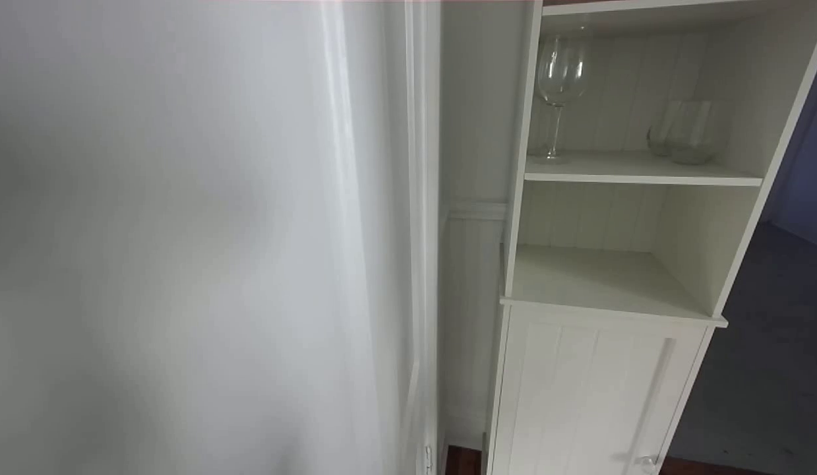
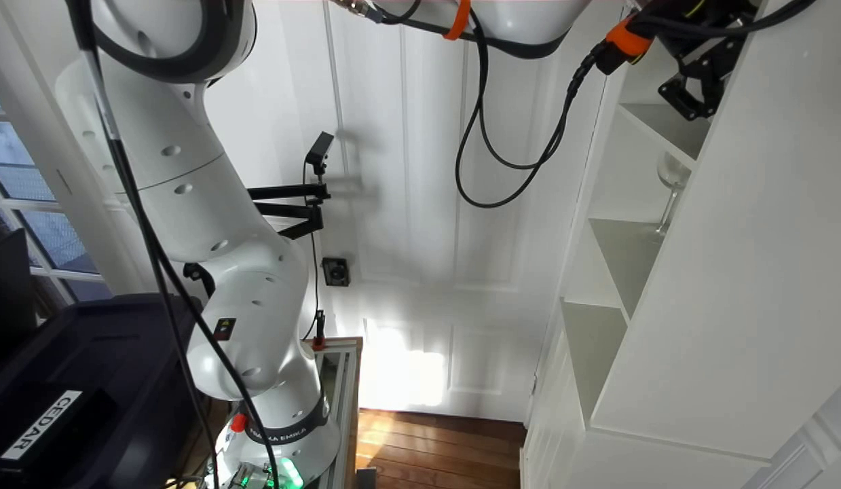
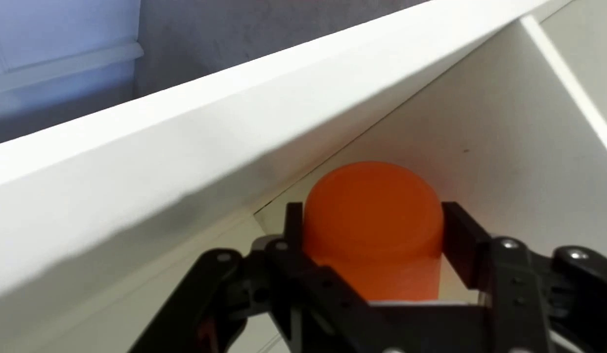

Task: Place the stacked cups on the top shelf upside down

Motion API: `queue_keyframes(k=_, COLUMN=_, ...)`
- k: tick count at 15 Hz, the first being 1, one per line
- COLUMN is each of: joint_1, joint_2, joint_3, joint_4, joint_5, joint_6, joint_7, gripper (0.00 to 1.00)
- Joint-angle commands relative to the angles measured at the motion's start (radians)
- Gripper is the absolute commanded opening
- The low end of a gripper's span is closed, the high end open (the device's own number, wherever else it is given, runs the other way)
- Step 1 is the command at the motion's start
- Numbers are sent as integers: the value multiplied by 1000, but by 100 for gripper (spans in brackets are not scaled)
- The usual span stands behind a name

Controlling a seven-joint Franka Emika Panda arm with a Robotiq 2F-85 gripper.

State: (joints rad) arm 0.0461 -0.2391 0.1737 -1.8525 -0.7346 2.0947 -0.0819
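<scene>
Arm (image 2: 250, 238) only shows in an exterior view: base low left, links overhead, cable loop (image 2: 491, 205) hanging mid-frame, then its far end upper right, partly hidden by the side panel (image 2: 732, 292) of the cabinet (image 1: 596, 396). Grip itself only reads from the wrist view: claw (image 3: 372, 220) clamped on an orange cup (image 3: 373, 235), fingers (image 3: 294, 220) against both sides, parted just by the cup's width. Cup is inside the cabinet, just beside a side wall (image 3: 200, 132) on its left, shelf (image 3: 523, 142) surface to its right, round end toward the camera. Can't tell if it's resting on that shelf, or if it's one cup or a stack.

Wine glass (image 1: 561, 72) shows in both exterior views, lower than the claw. One short clear glass (image 1: 692, 135), to its right on the same level, shows only in an exterior view.

Around, left to right: window (image 2: 26, 210), dark bin (image 2: 121, 339) with a CEDAR label (image 2: 42, 424), small black unit (image 2: 319, 153) on a bracket (image 2: 284, 193), white panelled door (image 2: 420, 170), wood floor (image 2: 440, 445) below. In the way: a blurred pale surface (image 1: 171, 237) fills the left half of an exterior view, can't tell what it is; the side panel screens part of the claw in an exterior view.
</scene>
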Motion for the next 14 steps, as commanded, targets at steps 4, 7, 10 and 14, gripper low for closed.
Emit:
queue_keyframes(k=4, joint_1=36, joint_2=-77, joint_3=-50, joint_4=-53, joint_5=48, joint_6=13, joint_7=-196, gripper=44)
queue_keyframes(k=7, joint_1=32, joint_2=-38, joint_3=-41, joint_4=-30, joint_5=47, joint_6=-2, joint_7=-164, gripper=44)
queue_keyframes(k=10, joint_1=33, joint_2=-37, joint_3=-43, joint_4=-30, joint_5=51, joint_6=-2, joint_7=-165, gripper=69)
queue_keyframes(k=14, joint_1=26, joint_2=-50, joint_3=-31, joint_4=-37, joint_5=-2, joint_6=8, joint_7=-154, gripper=44)
